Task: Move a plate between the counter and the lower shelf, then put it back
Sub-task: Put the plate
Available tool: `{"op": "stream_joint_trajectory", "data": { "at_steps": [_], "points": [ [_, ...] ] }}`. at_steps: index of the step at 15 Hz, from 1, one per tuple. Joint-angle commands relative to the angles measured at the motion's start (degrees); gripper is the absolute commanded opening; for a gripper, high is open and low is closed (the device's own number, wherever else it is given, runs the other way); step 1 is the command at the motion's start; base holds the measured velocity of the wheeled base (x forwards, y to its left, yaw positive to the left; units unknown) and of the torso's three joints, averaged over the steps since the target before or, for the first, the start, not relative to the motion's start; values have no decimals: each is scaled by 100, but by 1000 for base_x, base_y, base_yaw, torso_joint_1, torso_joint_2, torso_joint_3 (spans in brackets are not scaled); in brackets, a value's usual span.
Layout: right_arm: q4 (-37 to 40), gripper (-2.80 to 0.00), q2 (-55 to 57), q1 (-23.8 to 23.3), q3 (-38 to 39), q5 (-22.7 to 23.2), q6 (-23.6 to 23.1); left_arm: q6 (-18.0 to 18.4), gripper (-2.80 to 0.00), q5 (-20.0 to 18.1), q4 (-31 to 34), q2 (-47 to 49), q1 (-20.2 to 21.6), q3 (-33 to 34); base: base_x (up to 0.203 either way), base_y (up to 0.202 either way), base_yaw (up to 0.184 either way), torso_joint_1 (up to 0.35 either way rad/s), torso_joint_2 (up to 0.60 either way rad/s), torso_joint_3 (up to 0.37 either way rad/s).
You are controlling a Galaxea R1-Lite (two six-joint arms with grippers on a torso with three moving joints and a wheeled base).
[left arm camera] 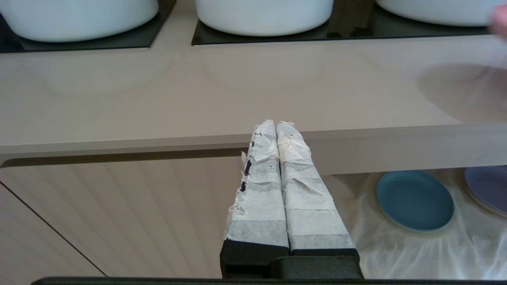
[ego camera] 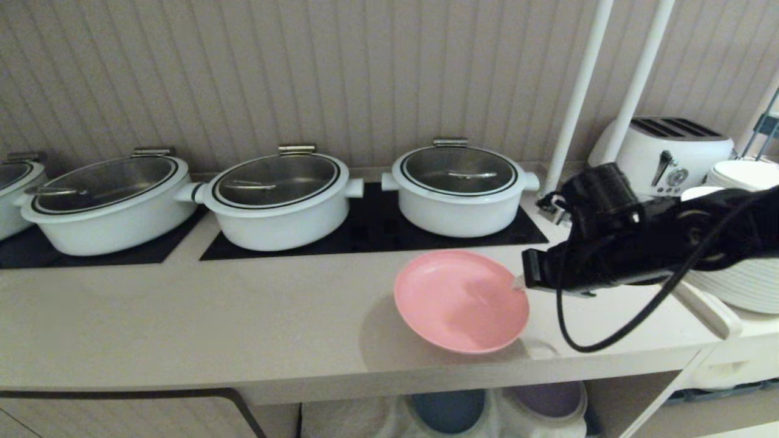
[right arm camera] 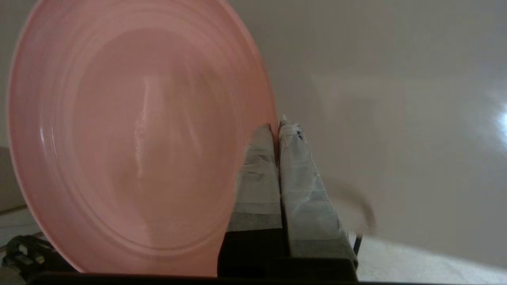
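While our right gripper (ego camera: 522,281) clamps its taped fingers (right arm camera: 257,174) on the rim, the pink plate (ego camera: 461,301) hangs tilted above the counter (ego camera: 182,328), near the front edge, its shadow cast on the worktop beneath it. Its hollow faces up and toward us, its far side higher, and the pinched edge is the one on our right. Being round, it has no long axis to speak of.

Behind it four white pots (ego camera: 277,201) with glass lids stand on black hob panels (ego camera: 371,234), well apart from the plate. To the right we see a white toaster (ego camera: 669,152), two white poles (ego camera: 578,91) and a stack of white plates (ego camera: 739,280); our own black arm and its cable cover part of that stack.

Below the counter, the lower shelf (left arm camera: 416,245) holds a blue plate (left arm camera: 414,201) and a purple plate (left arm camera: 487,188) on a white cloth; the purple one is cut off at the edge of the left wrist view. Our left gripper (left arm camera: 276,126) sits low in front of the ribbed cabinet door (left arm camera: 119,213), fingers pressed together, holding nothing.
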Motion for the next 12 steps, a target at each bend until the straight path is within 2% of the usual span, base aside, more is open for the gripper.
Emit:
{"op": "stream_joint_trajectory", "data": {
  "at_steps": [1,7,12],
  "points": [
    [8,-280,579,65,-279,1,11,-2,-280,0,-1,-2,0,0,0,0,0,0,0,0],
    [-1,-280,1156,71,-834,-58,193,-10,-280,0,-1,-2,0,0,0,0,0,0,0,0],
    [-1,-280,1308,36,-908,-227,239,-2,-280,0,-1,-2,0,0,0,0,0,0,0,0]
  ]
}}
